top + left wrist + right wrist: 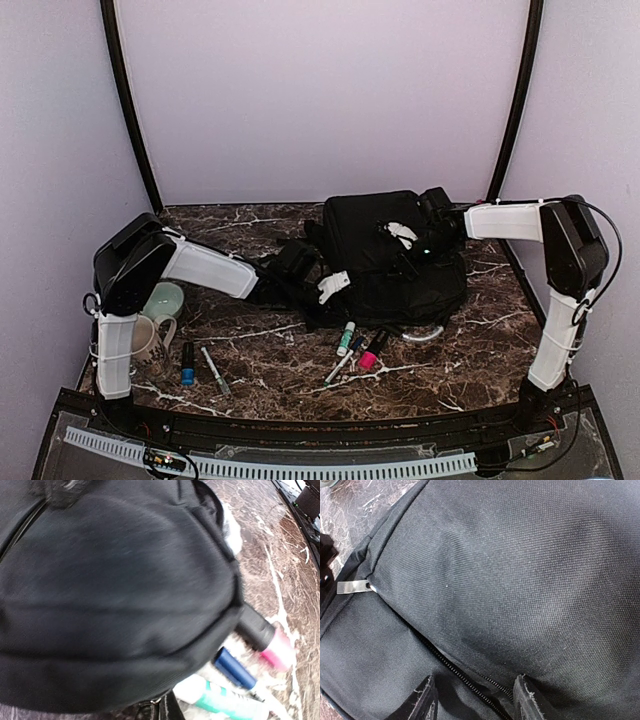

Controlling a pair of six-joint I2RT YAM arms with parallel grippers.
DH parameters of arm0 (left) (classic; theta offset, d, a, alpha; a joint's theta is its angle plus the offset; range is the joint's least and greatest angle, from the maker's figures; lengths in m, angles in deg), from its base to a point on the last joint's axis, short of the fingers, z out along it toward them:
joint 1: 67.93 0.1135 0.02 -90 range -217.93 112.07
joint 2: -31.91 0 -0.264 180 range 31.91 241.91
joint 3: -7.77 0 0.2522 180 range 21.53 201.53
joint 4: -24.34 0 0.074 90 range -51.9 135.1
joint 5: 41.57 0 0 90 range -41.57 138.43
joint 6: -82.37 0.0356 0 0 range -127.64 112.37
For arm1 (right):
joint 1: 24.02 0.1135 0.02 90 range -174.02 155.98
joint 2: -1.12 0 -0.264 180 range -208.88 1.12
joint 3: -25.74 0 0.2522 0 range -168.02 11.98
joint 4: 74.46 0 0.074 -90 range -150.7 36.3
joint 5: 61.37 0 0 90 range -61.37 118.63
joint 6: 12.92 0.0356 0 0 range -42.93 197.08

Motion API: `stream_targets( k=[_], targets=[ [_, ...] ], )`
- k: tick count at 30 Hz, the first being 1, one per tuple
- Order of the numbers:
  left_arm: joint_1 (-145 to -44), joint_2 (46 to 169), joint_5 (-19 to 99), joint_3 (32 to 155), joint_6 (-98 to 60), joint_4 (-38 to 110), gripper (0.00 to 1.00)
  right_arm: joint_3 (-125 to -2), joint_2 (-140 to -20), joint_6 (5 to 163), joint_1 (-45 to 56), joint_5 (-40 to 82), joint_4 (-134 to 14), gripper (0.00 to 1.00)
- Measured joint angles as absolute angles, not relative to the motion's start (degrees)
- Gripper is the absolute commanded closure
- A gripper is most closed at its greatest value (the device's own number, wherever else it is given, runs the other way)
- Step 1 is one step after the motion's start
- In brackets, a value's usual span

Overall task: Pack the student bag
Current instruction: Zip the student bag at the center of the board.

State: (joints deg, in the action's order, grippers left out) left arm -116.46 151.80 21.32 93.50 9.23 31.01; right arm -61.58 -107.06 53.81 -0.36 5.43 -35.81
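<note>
The student bag, a large black backpack, lies at the middle right of the marble table. It fills the left wrist view and the right wrist view. My left gripper is at the bag's left edge, shut, its dark fingertips pinching the bag's rim by a small metal ring. My right gripper rests on top of the bag, open, one finger on each side of a zipper line. A metal zipper tab lies further along.
Loose items lie by the bag's near edge: a teal-and-white tube, a pink-capped marker and a pen. A blue-capped item and a white marker lie at the front left, next to two mugs.
</note>
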Motion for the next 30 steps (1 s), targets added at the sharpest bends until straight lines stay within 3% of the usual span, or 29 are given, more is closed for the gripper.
stream_targets(
  k=[17,25,30],
  targets=[
    [-124.3,156.3,21.9,106.3,9.0,38.3,1.0,-62.3,-107.3,54.7,0.1,7.0,-35.4,0.48],
    [-126.1,158.5,22.9,113.0,10.2,45.8,0.72,-61.2,-102.3,54.9,-0.7,9.8,-31.1,0.39],
    [-127.1,155.3,25.7,112.9,13.1,53.6,0.66,-57.2,-91.8,54.7,-4.3,13.6,-27.2,0.34]
  ],
)
